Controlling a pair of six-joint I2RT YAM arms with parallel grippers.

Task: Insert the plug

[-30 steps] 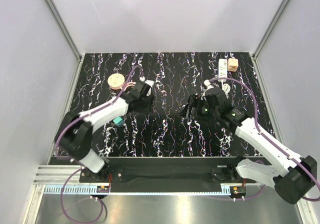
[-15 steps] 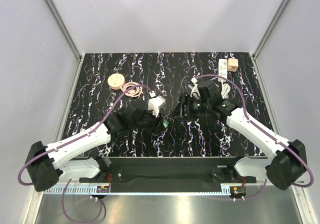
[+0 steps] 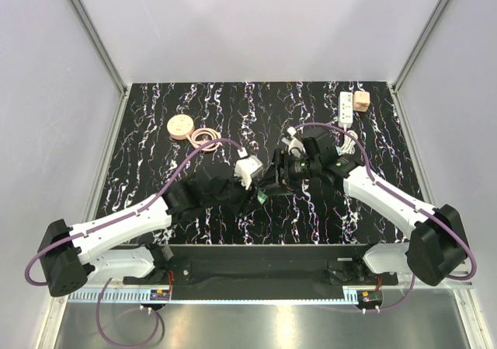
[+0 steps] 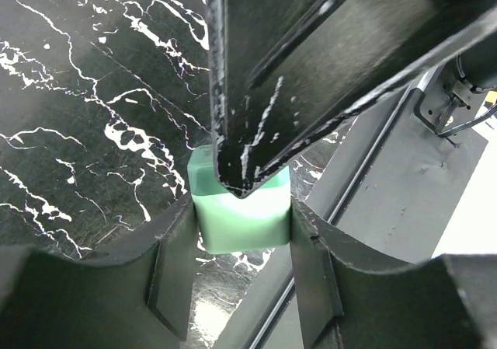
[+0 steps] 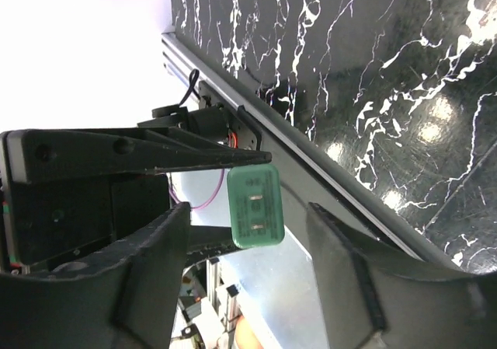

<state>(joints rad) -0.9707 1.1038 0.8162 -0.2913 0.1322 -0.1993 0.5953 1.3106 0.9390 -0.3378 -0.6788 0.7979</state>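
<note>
left gripper (image 4: 242, 240) clamped on the green block (image 4: 250, 223), right gripper (image 5: 247, 217) straddling it with jaws spread; the peach plug (image 3: 361, 100) sits just beside the white power strip (image 3: 345, 109), far right corner.

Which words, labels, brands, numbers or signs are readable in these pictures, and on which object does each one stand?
No text can be read in any view.
On the green block: only two short parallel marks on its face, no letters or numbers.
On the white power strip, the peach plug and the tan disc: too small to tell whether they carry any print.
</note>
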